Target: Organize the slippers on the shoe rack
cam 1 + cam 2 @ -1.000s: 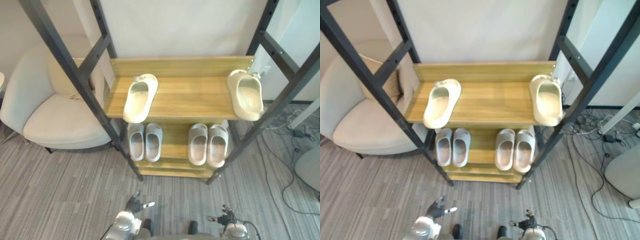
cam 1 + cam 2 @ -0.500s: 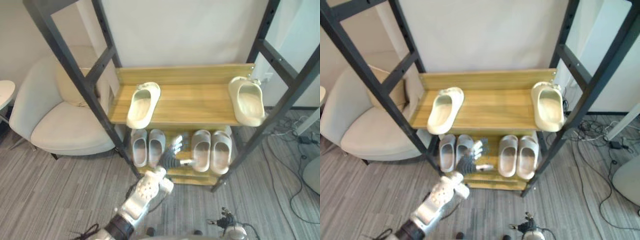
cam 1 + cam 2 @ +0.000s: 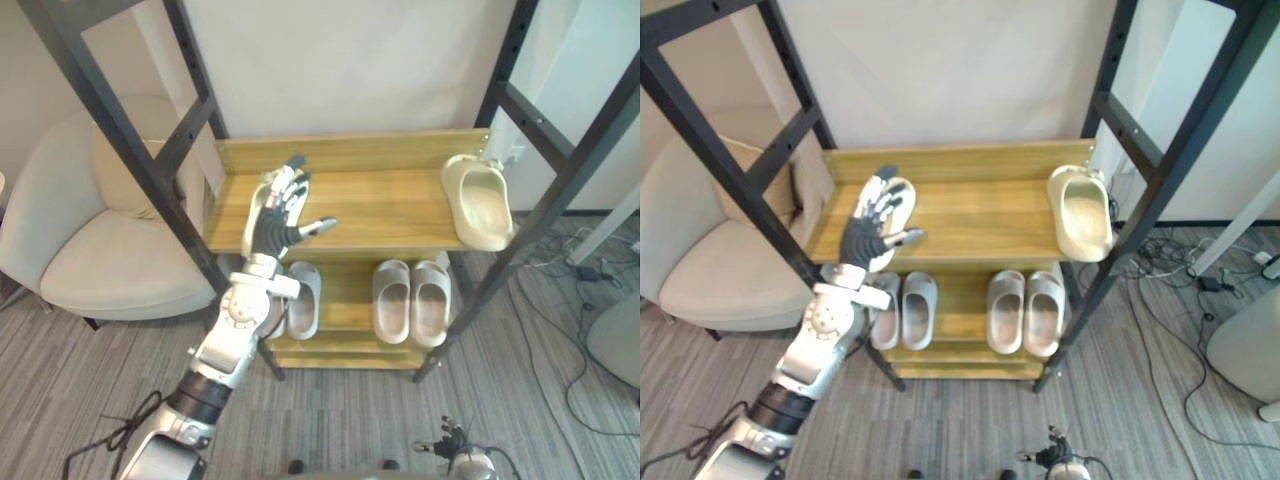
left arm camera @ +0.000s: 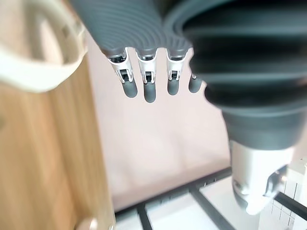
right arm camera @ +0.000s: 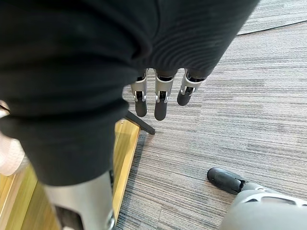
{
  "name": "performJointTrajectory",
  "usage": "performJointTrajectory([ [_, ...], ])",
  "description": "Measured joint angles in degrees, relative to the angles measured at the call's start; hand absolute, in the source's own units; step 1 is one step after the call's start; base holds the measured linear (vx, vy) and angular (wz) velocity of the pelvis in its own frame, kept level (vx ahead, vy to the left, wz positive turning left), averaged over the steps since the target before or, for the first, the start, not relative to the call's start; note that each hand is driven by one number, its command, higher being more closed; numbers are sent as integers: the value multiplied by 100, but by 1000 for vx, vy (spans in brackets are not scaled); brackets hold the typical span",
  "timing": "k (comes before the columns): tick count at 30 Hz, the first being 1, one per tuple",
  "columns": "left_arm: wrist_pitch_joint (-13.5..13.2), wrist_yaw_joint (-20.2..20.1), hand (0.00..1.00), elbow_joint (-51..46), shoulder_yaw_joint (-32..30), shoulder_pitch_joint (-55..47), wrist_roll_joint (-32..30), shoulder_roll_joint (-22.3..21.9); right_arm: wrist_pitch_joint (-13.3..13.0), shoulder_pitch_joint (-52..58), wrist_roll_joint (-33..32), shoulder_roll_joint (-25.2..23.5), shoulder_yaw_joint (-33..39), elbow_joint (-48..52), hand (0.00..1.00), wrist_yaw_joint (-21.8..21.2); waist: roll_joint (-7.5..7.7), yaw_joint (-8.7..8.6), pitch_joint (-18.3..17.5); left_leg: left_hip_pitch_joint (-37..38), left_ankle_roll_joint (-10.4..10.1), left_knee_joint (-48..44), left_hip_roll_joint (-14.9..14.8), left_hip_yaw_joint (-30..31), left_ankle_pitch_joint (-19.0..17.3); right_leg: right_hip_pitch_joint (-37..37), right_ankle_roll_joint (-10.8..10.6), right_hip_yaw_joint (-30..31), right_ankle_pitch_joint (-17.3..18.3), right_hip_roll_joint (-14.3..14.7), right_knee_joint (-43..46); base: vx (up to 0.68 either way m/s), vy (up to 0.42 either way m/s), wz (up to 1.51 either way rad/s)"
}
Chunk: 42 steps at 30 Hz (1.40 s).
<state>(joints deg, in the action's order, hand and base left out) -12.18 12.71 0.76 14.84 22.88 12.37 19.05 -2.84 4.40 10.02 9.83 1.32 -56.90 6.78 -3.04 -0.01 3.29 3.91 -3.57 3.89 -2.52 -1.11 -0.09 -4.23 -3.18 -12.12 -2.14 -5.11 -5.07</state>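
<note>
A cream slipper [image 3: 903, 205] lies at the left of the rack's wooden upper shelf [image 3: 380, 200], mostly hidden behind my left hand [image 3: 278, 218]. That hand is raised over it, open with fingers spread; I cannot tell whether it touches the slipper. The left wrist view has the slipper's rim [image 4: 38, 57] beside the straight fingers [image 4: 148, 86]. A second cream slipper [image 3: 478, 203] rests at the shelf's right end. Two grey pairs [image 3: 412, 300] [image 3: 915, 310] sit on the lower shelf. My right hand [image 5: 160, 98] hangs low over the carpet, fingers straight.
Black slanted rack posts [image 3: 130, 150] [image 3: 560, 190] flank the shelves. A beige armchair [image 3: 90, 240] stands left of the rack. Cables [image 3: 590, 270] trail on the floor at the right, near a pale round object [image 3: 622, 340].
My left arm has risen from in front of the lower shelf up to the left cream slipper on the upper shelf. The camera shifted slightly. The right hand stays low.
</note>
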Motion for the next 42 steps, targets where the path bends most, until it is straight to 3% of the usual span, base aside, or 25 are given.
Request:
performJointTrajectory([
  [12, 88, 61, 0, 1492, -271, 1199, 13, 1133, 64, -94, -1, 54, 41, 209, 0, -127, -12, -10, 20, -287, -1, -11, 13, 11, 2, 288, 1, -7, -8, -2, 1, 0, 0, 0],
  [19, 192, 32, 0, 2096, -279, 1690, -116, 1597, 70, -230, -6, 145, 71, 201, 0, -174, -72, -17, 308, -410, 0, -14, 18, -6, 1, 438, 14, 40, -20, -1, 2, 5, 1, -3],
  [33, 387, -171, 0, 2763, -117, 2151, -588, 1788, 68, -339, -119, 146, 74, 204, 0, -178, -217, -18, 453, -690, 2, -103, 7, -42, 0, 694, 87, 150, -74, 7, 43, -6, 1, -3],
  [42, 424, -187, 0, 3007, 22, 2235, -1248, 1892, 59, -333, -120, 132, 70, 210, 0, -178, -266, -17, 496, -694, 1, -102, 5, -127, 0, 769, 76, 258, -96, 8, 89, -14, 4, -4],
])
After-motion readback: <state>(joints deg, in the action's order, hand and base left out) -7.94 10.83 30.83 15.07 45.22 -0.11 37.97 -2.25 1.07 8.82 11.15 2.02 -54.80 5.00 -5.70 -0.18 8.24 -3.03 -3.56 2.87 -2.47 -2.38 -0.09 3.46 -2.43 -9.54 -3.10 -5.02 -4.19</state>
